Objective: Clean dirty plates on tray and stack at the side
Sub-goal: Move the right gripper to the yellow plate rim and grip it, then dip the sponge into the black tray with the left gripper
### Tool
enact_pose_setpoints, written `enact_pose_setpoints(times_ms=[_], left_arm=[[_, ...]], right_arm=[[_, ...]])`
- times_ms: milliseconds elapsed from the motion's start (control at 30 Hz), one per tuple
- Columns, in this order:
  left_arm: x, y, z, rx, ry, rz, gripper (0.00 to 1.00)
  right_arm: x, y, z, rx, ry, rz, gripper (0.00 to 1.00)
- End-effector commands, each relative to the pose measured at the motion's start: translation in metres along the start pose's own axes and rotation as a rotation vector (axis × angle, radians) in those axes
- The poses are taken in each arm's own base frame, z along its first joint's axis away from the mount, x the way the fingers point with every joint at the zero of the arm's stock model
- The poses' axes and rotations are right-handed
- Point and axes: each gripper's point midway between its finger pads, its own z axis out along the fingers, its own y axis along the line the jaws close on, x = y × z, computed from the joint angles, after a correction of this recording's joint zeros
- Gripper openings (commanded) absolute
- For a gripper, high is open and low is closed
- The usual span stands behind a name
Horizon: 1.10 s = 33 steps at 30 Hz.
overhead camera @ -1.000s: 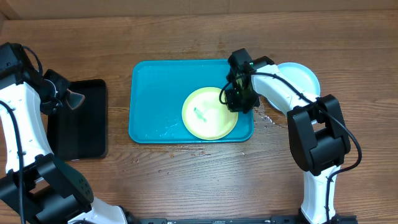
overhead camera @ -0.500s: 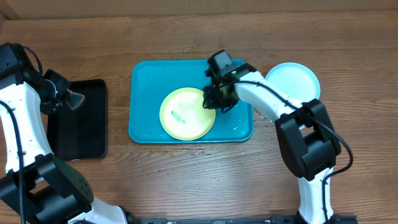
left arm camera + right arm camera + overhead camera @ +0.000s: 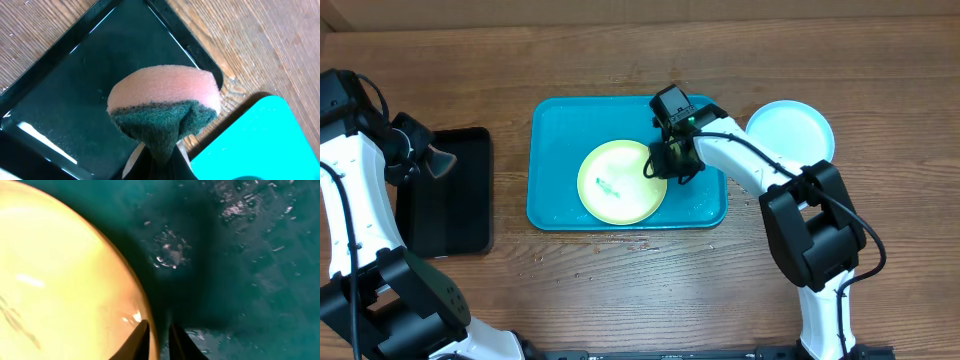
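The yellow-green plate lies in the middle of the teal tray with a blue-green smear on it. My right gripper is shut on the plate's right rim; in the right wrist view the fingers pinch the plate's edge over the wet tray floor. A light blue plate sits on the table right of the tray. The white plate is not seen on its own. My left gripper is shut on a pink and green sponge.
A black tray lies left of the teal tray, under the left gripper; it also shows in the left wrist view. Water drops spot the wood between the teal tray and the light blue plate.
My right gripper has dragged the yellow-green plate left from the tray's right end to its middle. In the last half second it barely moves. The left arm has not moved.
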Motion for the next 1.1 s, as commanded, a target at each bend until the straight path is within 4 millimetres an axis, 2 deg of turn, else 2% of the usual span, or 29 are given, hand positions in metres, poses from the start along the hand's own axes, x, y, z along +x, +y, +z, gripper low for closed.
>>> enact_pose_setpoints(times_ms=[0, 333, 567, 600, 667, 700, 833, 967, 1000, 1067], left_arm=[[0.002, 0.013, 0.016, -0.075, 0.021, 0.034, 0.04], [0.026, 0.036, 0.089, -0.176, 0.205, 0.018, 0.04], [0.038, 0.047, 0.120, -0.213, 0.278, 0.016, 0.07], [0.038, 0.048, 0.123, -0.217, 0.278, 0.018, 0.09], [0.037, 0.051, 0.127, -0.231, 0.274, 0.021, 0.32], [0.037, 0.052, 0.128, -0.235, 0.273, 0.022, 0.37], [0.035, 0.054, 0.129, -0.242, 0.270, 0.053, 0.42], [0.037, 0.054, 0.128, -0.241, 0.279, 0.057, 0.62], [0.038, 0.054, 0.128, -0.239, 0.282, 0.056, 0.72], [0.039, 0.053, 0.128, -0.234, 0.288, 0.055, 0.69]], right_arm=[[0.004, 0.012, 0.006, -0.009, -0.002, -0.017, 0.15], [0.005, 0.018, 0.006, -0.013, -0.005, -0.027, 0.15], [0.003, 0.019, 0.006, -0.017, -0.012, -0.028, 0.14], [0.002, 0.019, 0.006, -0.018, -0.015, -0.029, 0.11], [0.002, 0.019, 0.006, -0.019, -0.016, -0.029, 0.09], [0.002, 0.019, 0.006, -0.018, -0.015, -0.029, 0.09], [0.003, 0.019, 0.006, -0.017, -0.011, -0.028, 0.16], [0.003, 0.019, 0.006, -0.017, -0.011, -0.028, 0.20], [0.003, 0.019, 0.006, -0.017, -0.012, -0.028, 0.20], [0.003, 0.019, 0.006, -0.017, -0.012, -0.028, 0.21]])
